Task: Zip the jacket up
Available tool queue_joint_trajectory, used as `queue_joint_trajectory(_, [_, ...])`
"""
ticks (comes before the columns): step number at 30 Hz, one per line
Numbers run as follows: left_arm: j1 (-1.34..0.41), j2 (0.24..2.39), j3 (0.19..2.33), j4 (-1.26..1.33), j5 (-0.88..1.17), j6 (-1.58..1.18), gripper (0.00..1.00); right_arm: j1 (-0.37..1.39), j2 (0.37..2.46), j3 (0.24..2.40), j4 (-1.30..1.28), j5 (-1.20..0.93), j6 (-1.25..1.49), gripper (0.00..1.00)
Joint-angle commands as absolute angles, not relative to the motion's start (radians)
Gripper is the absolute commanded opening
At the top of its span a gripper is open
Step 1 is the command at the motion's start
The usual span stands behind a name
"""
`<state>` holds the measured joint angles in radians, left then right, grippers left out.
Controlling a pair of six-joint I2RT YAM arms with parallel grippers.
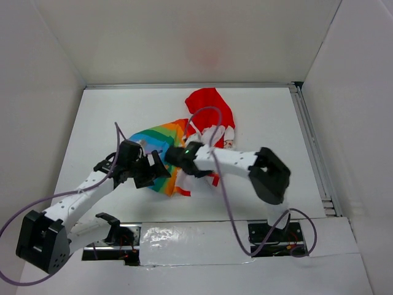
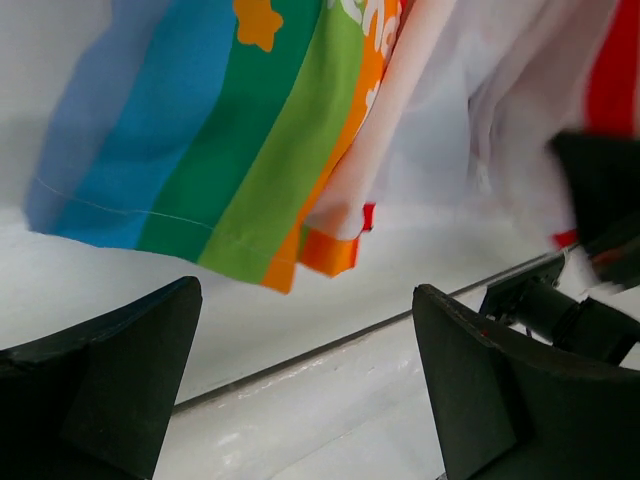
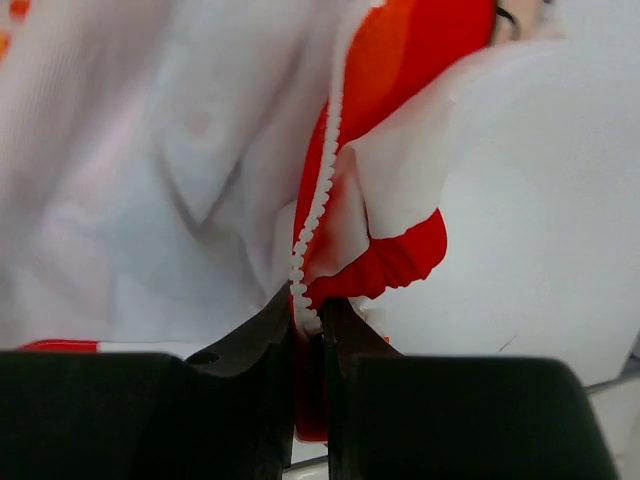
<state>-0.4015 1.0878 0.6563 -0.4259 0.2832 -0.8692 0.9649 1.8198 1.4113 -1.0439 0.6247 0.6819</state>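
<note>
The jacket (image 1: 184,141) lies mid-table, red hood (image 1: 209,106) at the back, rainbow half (image 1: 161,138) on the left, white half on the right. My right gripper (image 1: 172,158) is shut on the jacket's red zipper edge with white teeth (image 3: 318,200) near the bottom hem, lifting it. My left gripper (image 1: 150,169) is open and empty, just left of the right one. In the left wrist view the rainbow hem and its orange corner (image 2: 325,250) hang above and beyond the open fingers (image 2: 490,390).
White enclosure walls surround the table. A metal rail (image 1: 310,147) runs along the right side. The table's near edge (image 2: 330,345) shows below the hem. A purple cable (image 1: 212,120) loops over the jacket.
</note>
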Motion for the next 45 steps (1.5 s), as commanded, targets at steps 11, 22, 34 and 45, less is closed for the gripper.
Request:
queue_joint_trajectory(11, [-0.324,0.962,0.577,-0.480,0.339,-0.890,0.99,1.272,1.669,1.306,-0.745,0.494,0.618,1.00])
queue_joint_trajectory(22, [-0.316,1.005,0.617,-0.456,0.313,-0.876,0.99,0.984,1.095,0.839,-0.392,0.035,0.718,1.00])
queue_joint_trajectory(34, [-0.239,0.917,0.655,-0.566,0.258,-0.995,0.99,1.002,1.458,0.994,-0.305,-0.158,0.712,1.00])
queue_joint_trajectory(45, [-0.045,0.801,0.584,-0.563,0.284,-1.031,0.99,1.305,1.836,1.503,-0.635,0.224,0.586,1.00])
